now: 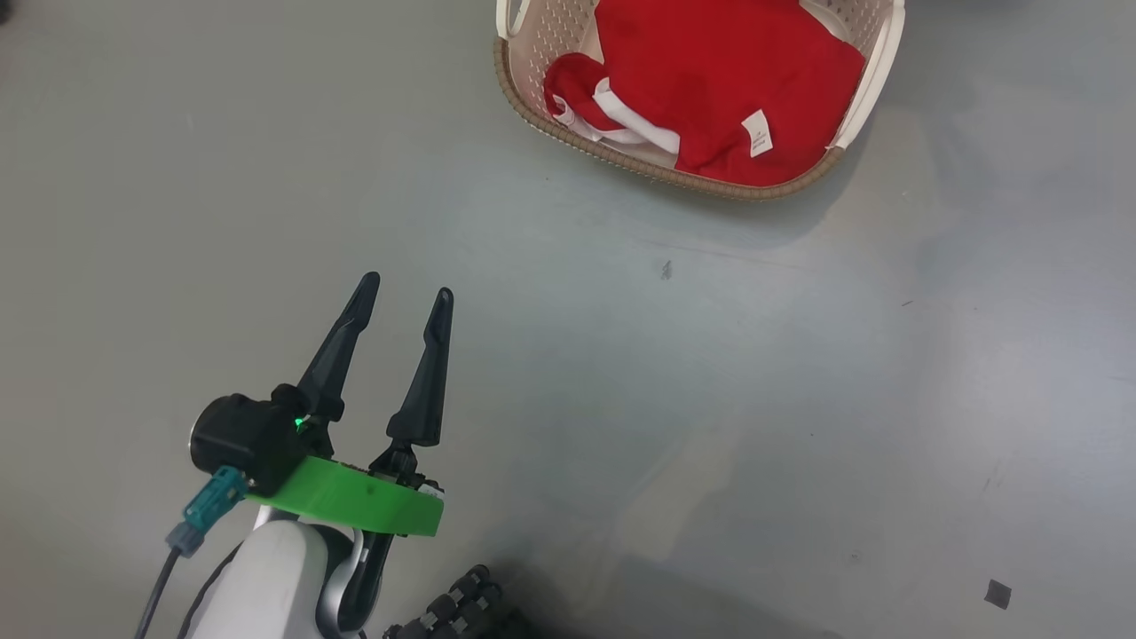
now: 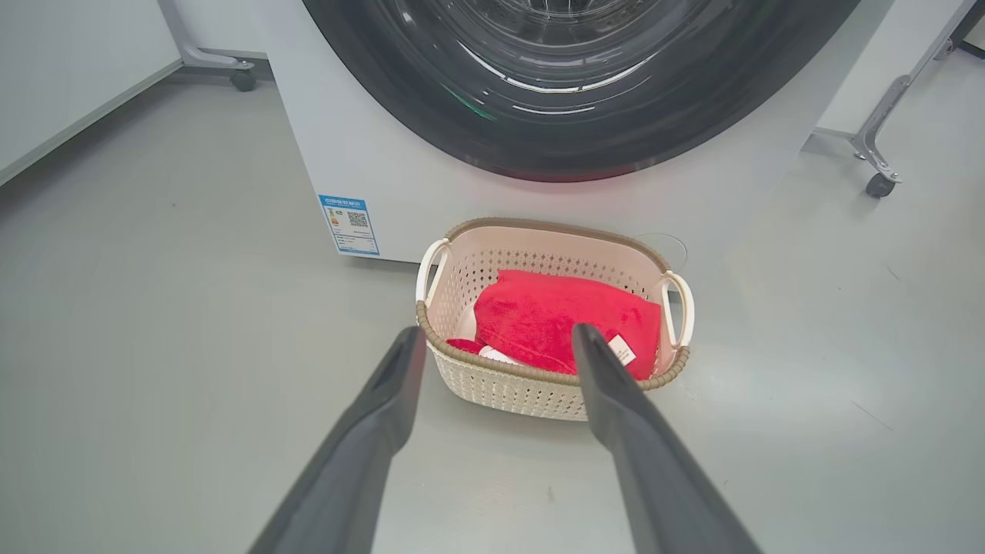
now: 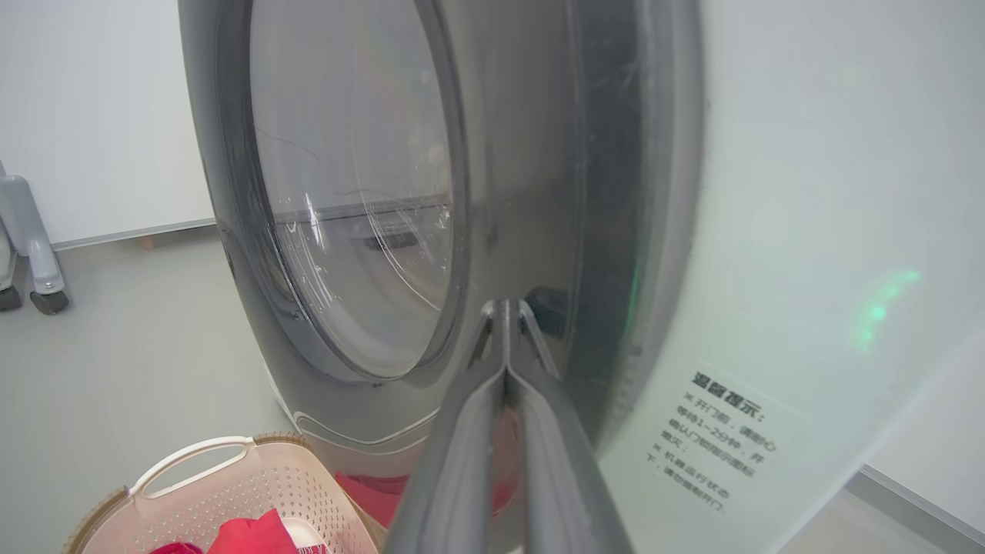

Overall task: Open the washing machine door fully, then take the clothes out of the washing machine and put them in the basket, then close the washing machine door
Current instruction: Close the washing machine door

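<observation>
One basket (image 1: 612, 160), one o'clock on the grey floor (image 1: 710, 399), holds one bundle of red clothes (image 1: 719, 80) beside one washing machine (image 2: 369, 154). Left hand (image 1: 406, 288) spread wide, empty; right hand (image 3: 504, 308) pinched closed at its door (image 3: 354, 231).

Texts I can log from here:
1. Washing machine (image 3: 808, 231), white front panel: black printed Chinese notice (image 3: 712, 442). I read the heading as 温馨提示; the lines under it are too slanted to read.
2. Lower corner of the machine's front: blue sticker (image 2: 349, 224) with a QR code (image 2: 356, 218), print too small.
3. Clothes (image 1: 710, 80): white label (image 1: 757, 133), marks illegible.
</observation>
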### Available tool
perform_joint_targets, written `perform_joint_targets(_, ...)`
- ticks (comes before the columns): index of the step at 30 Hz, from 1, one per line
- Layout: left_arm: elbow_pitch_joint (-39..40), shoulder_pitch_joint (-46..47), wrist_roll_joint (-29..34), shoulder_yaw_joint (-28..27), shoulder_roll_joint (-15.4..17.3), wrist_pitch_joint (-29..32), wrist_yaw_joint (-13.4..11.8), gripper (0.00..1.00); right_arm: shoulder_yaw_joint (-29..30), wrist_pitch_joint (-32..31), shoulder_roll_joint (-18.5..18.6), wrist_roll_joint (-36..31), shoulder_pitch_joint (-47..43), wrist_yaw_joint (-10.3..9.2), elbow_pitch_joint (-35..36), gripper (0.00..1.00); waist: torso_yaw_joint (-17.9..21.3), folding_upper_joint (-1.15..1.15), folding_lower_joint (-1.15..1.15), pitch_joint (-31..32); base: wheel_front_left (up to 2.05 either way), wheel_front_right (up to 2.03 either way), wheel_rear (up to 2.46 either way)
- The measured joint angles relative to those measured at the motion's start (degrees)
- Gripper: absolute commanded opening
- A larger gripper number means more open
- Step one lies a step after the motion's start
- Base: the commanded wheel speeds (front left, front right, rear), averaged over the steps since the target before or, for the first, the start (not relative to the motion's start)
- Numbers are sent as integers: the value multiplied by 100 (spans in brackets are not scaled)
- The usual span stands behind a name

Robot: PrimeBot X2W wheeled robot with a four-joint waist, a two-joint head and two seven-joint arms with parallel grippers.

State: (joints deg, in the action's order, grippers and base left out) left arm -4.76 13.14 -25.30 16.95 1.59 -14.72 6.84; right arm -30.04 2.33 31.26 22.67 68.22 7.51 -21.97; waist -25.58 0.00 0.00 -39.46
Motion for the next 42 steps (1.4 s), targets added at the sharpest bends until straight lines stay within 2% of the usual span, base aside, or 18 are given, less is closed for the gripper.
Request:
perform_joint_targets(14,-27,38,-119,76,-5,0,-58,100,57,163,-123,-119,300,-16,-417,0,-118,0,0,-24,0,0,0)
perform_joint_targets(22,-126,93,-100,58,-9,0,-77,100,33,523,-244,-119,216,-45,-827,0,-84,0,0,134,0,0,0)
perform_joint_targets(30,-246,98,20,-156,-12,0,-108,100,-97,1015,-332,-98,-582,-69,-1167,0,16,0,0,532,0,0,0)
perform_joint_targets(38,-379,96,247,-471,-12,0,-109,100,-170,1160,-845,201,-1551,-71,-1232,0,261,0,0,1068,0,0,0)
perform_joint_targets(42,-474,85,383,-688,-11,0,-109,100,-148,1169,-1122,346,-2127,-175,-1228,0,544,0,0,1389,0,0,0)
